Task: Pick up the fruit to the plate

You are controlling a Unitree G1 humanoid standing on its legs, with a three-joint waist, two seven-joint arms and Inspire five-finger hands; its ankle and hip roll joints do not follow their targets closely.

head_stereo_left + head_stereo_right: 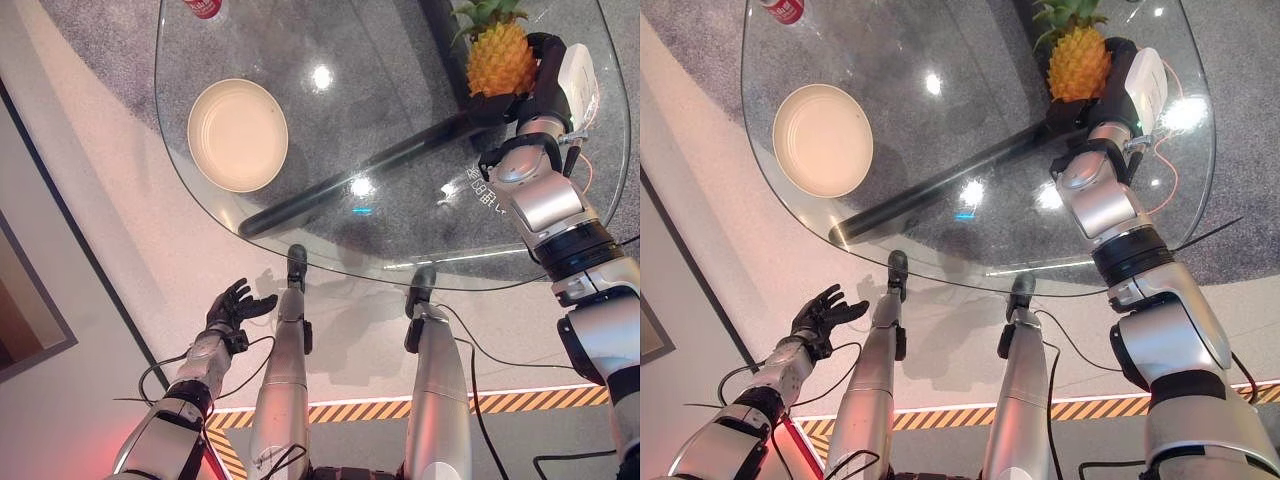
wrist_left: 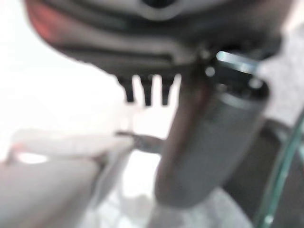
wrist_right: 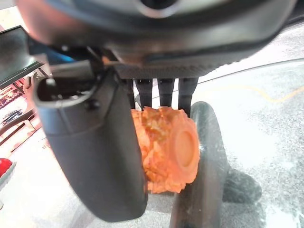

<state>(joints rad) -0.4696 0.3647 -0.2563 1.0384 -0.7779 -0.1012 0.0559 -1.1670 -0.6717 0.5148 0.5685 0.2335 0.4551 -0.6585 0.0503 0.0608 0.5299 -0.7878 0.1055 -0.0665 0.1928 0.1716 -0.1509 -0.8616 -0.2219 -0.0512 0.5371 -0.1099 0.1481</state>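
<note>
While the right hand (image 1: 548,85) grips the pineapple (image 1: 500,58) at the far right of the glass table (image 1: 400,120), the left hand (image 1: 232,306) hangs below the table's near edge.

Seen from its wrist, the right hand's fingers (image 3: 166,92) and thumb (image 3: 95,156) are curled round the orange fruit's body, which sits tight against the palm with its green crown pointing away. Well off to that hand's left lies the cream plate (image 1: 238,134), a dark bar under the glass running between them. Beyond the plate stands a red can (image 1: 203,7). Left hand fingers are loosely spread, holding nothing.
</note>
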